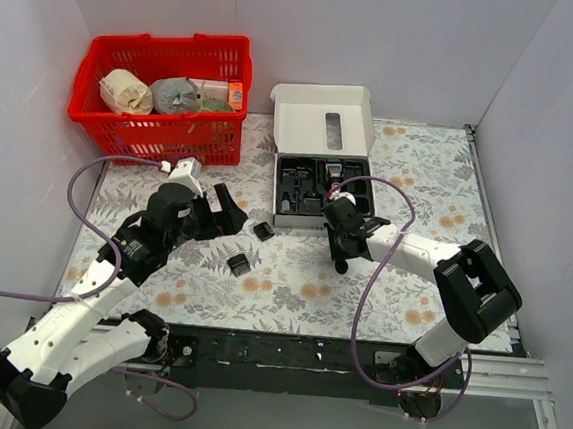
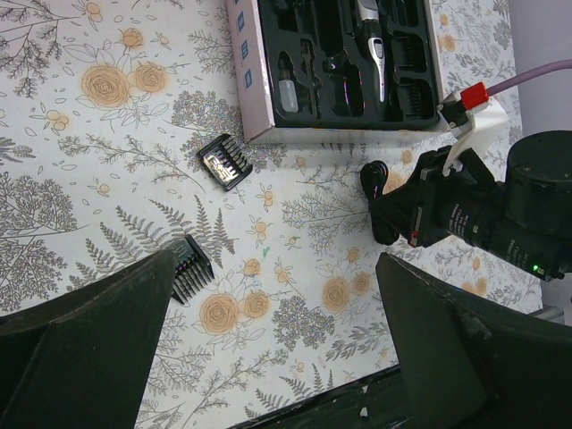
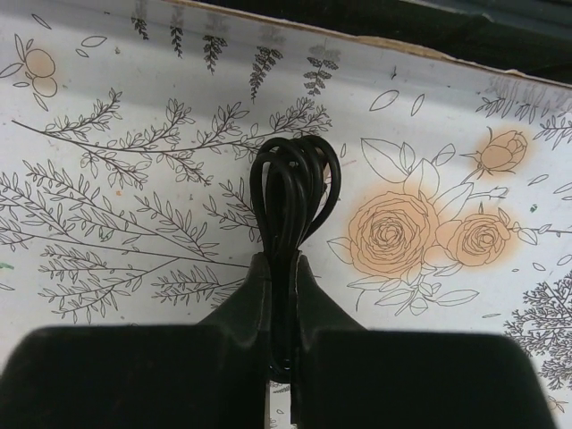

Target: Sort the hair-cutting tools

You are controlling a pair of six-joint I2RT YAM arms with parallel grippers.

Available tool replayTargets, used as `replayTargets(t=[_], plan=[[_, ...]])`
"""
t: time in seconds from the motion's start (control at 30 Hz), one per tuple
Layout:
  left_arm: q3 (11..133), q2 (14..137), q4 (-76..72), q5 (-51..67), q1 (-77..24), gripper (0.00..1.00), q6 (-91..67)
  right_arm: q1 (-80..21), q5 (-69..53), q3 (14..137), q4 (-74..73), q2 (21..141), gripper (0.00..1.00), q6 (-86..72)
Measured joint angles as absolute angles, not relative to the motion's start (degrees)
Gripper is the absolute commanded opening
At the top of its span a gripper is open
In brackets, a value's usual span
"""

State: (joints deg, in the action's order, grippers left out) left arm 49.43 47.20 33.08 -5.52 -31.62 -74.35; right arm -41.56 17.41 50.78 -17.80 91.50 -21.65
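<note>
My right gripper (image 1: 343, 252) is shut on the coiled little black cord (image 3: 295, 183) and holds it just above the floral mat, in front of the kit box. The cord also shows as a dark loop in the left wrist view (image 2: 374, 181). Two black comb attachments lie on the mat: one close to the box's front left corner (image 1: 263, 231) (image 2: 224, 162), one nearer me (image 1: 238, 265) (image 2: 189, 266). The black clipper with silvery head (image 2: 371, 45) lies in the box's black tray. My left gripper (image 1: 229, 209) (image 2: 277, 268) is open and empty, left of the combs.
The grey-white kit box (image 1: 325, 118) stands open at the back centre, its black tray (image 1: 284, 219) holding several parts. A red basket (image 1: 123, 130) with rolls and packets stands at the back left. White walls enclose the mat; the table's dark front edge (image 3: 447, 36) is near.
</note>
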Motion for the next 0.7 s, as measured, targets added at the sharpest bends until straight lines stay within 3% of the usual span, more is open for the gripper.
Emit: replayTargets(t=[0.33, 0.7], plan=[[49.4, 46.0, 34.4, -5.7, -31.6, 0.98, -74.3, -43.7, 18.9, 54.1, -22.8, 91.0, 0.01, -21.5], [49.4, 46.0, 34.4, -5.1, -31.6, 0.98, -74.3, -45.2, 17.8, 84.3, -28.6, 93.5, 0.01, -14.9]])
